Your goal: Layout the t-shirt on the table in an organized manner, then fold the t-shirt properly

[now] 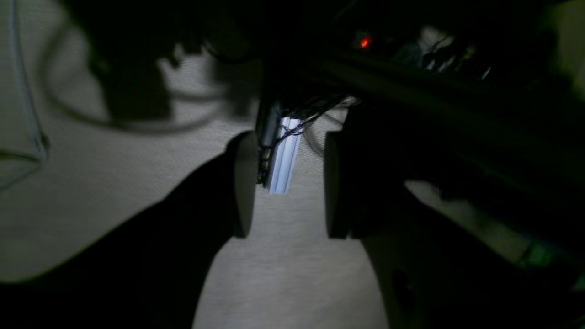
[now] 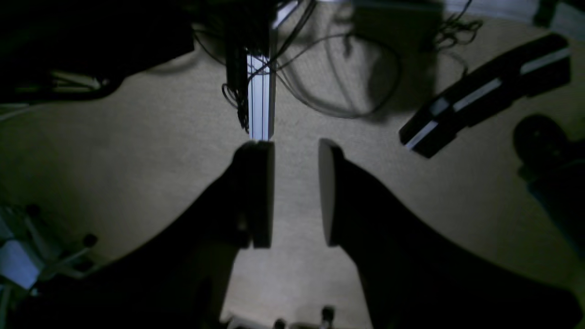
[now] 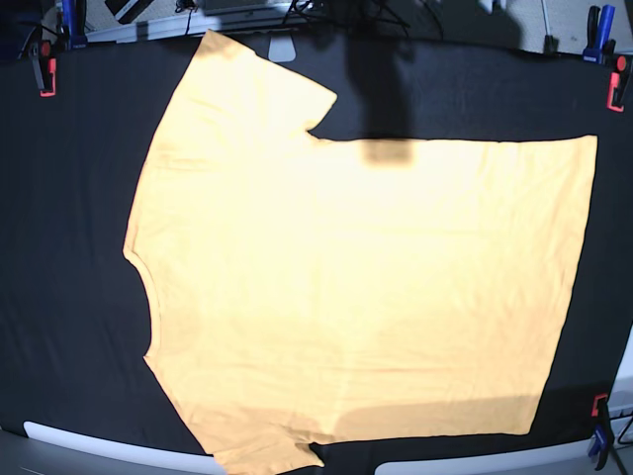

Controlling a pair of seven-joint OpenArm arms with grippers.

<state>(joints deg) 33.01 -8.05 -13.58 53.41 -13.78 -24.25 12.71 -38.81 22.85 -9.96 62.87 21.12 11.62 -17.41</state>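
Observation:
The pale orange-yellow t-shirt (image 3: 366, 287) lies spread flat on the black table (image 3: 69, 327) in the base view. Its neckline is at the left, one sleeve points to the top left, the other to the bottom edge, and the hem is at the right. Neither arm shows in the base view. My left gripper (image 1: 288, 187) is open and empty, with beige floor behind it. My right gripper (image 2: 295, 194) is also open and empty over the floor. The t-shirt and the table do not show in either wrist view.
Red-and-black clamps sit at the table's edges (image 3: 45, 69) (image 3: 615, 84) (image 3: 598, 426). A silver metal profile (image 2: 261, 96) (image 1: 283, 155), loose cables (image 2: 347, 68) and a black bar with a white stripe (image 2: 484, 91) lie on the floor below the grippers.

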